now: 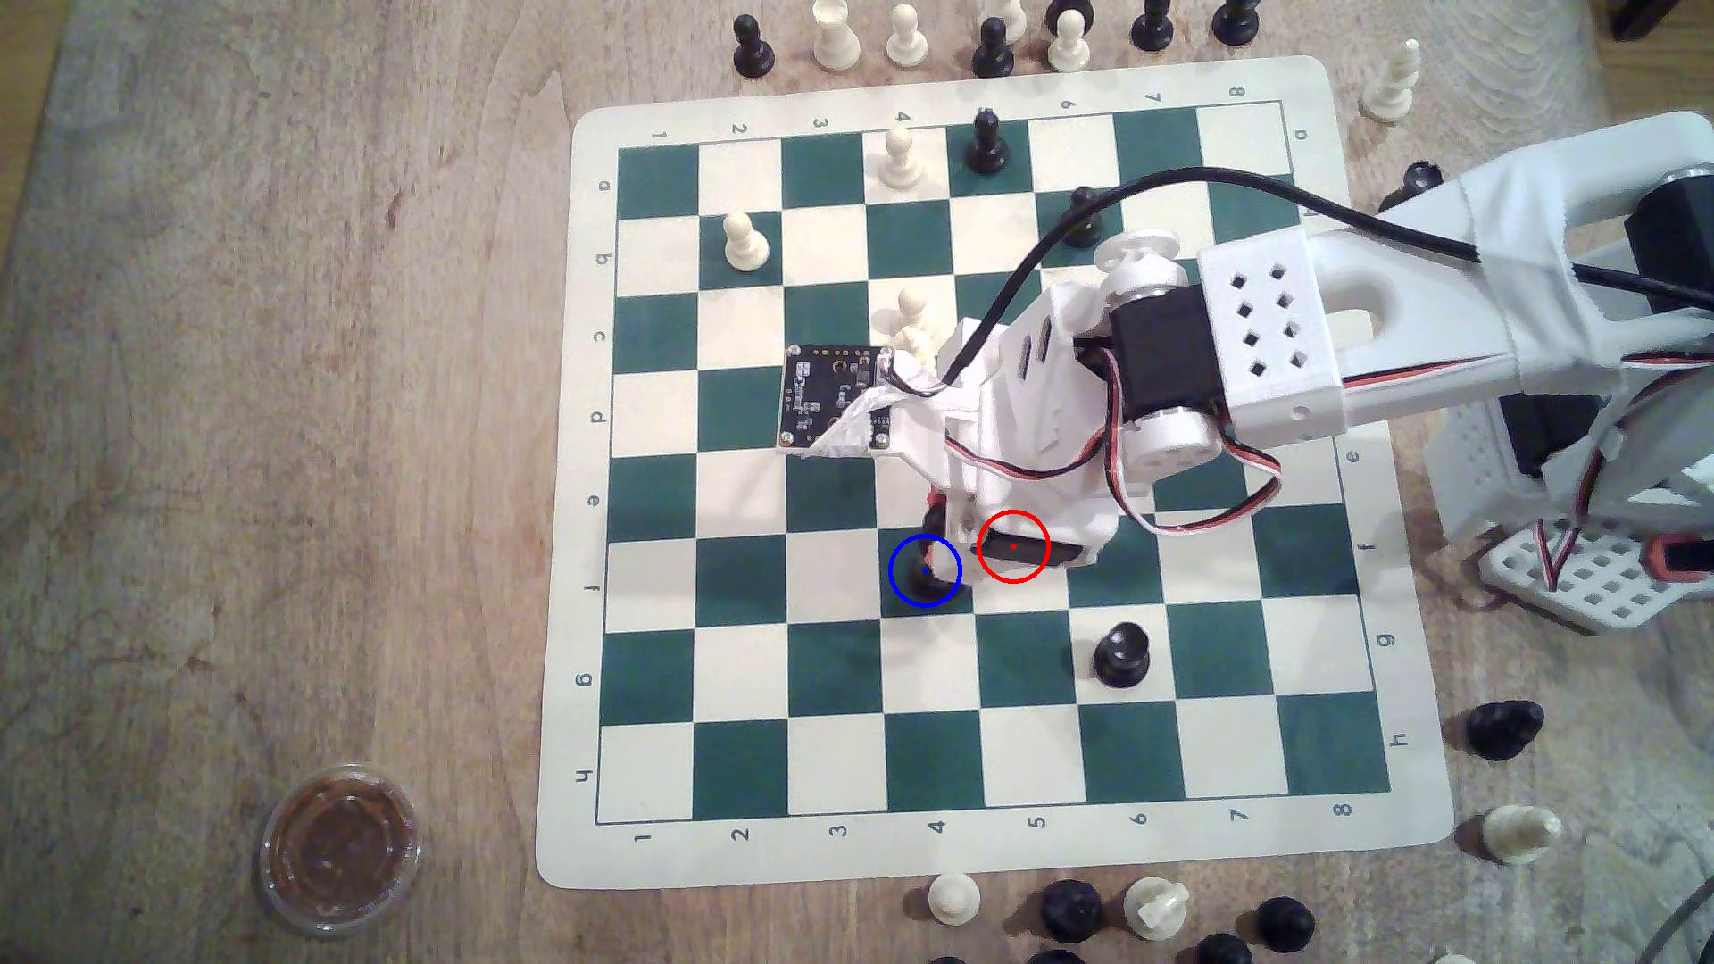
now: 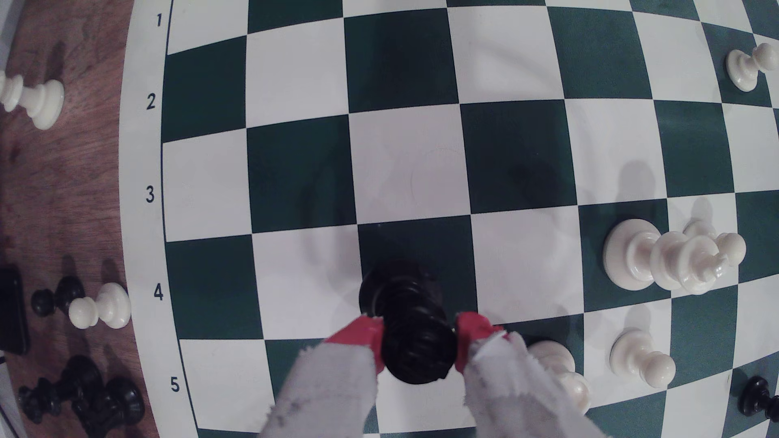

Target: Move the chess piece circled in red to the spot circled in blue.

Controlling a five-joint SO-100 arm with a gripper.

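Note:
The chess piece (image 2: pixel 415 337), glossy black with a rounded top and broad base, stands upright between my red-tipped fingers (image 2: pixel 472 332). My gripper (image 2: pixel 417 337) is shut on its upper part. In the exterior view the chess piece (image 1: pixel 925 577) sits inside the blue ring marking the spot (image 1: pixel 946 607), a dark green square. My gripper (image 1: pixel 930 554) reaches down onto it from the exterior view's right. I cannot tell whether the base rests on the square or hangs just above it. The red ring (image 1: pixel 1013 547) lies over my gripper's body, one square right.
A black piece (image 1: pixel 1122 653) stands on the board one row nearer, to the exterior view's right. White pieces (image 1: pixel 914 315) cluster just behind my wrist. A white pawn (image 1: pixel 742 241) and black pawn (image 1: pixel 986 139) stand farther back. Spare pieces line the mat's edges; a lidded cup (image 1: pixel 338 848) sits at lower left.

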